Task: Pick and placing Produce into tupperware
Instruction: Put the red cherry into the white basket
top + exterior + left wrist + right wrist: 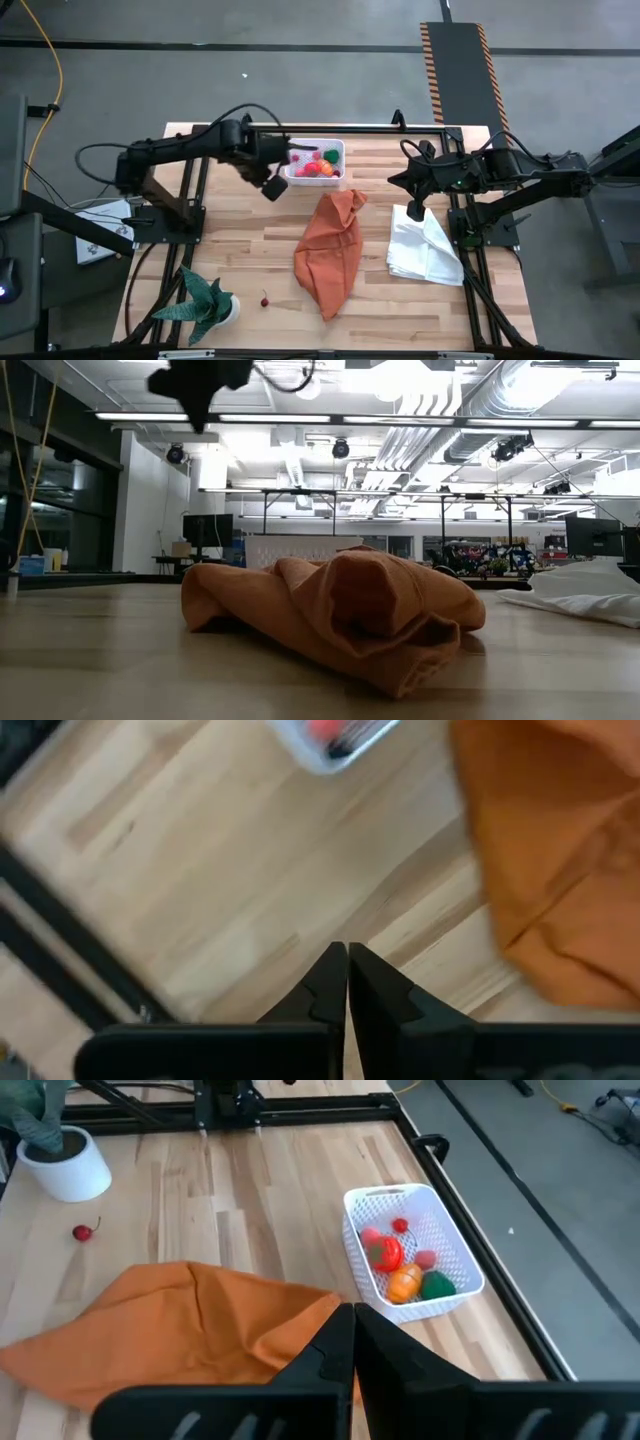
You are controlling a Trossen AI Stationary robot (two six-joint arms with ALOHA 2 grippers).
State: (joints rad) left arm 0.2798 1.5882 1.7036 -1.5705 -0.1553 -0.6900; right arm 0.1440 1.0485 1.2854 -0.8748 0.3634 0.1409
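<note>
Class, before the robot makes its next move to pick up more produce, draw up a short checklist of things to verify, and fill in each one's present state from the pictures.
1. Left gripper empty: ok, fingers shut on nothing, beside the tub.
2. Right gripper empty: ok, shut, waiting above the white cloth.
3. Tub upright and ready to receive: ok, it holds red, orange and green pieces with room left.
4. Produce left on the table: not ok, one cherry lies near the potted plant.
5. Anything hidden under the orange cloth: cannot tell.
6. Left gripper open for a pick: not ok, shut.
</note>
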